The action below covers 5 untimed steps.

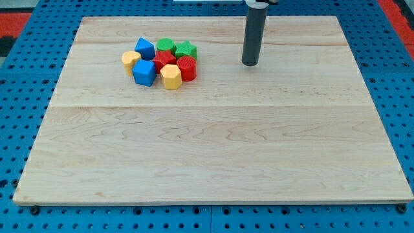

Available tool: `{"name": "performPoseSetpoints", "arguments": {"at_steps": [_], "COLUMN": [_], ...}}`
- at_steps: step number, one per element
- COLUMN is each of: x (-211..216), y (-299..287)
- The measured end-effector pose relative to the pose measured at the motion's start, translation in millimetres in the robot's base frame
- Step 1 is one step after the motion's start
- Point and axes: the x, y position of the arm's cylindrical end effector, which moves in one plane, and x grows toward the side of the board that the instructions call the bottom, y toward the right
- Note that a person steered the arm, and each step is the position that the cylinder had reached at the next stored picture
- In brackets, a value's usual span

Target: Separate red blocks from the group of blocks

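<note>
Bright, even overhead light; the board [213, 142] shows no glare. Blocks cast only faint, short shadows. Focus is sharp, edges slightly soft.

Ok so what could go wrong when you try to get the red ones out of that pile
The red cylinder touches the yellow block and green star, so a push from my tip, now off to the view's right, would likely drag them along. The red star sits mid-cluster, hemmed in by blue blocks; reaching it probably scatters the pile.
</note>
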Motion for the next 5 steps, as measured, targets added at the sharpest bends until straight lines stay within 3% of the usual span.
{"name": "performPoseSetpoints", "arguments": {"at_steps": [2, 5], "x": [15, 92], "y": [9, -16]}}
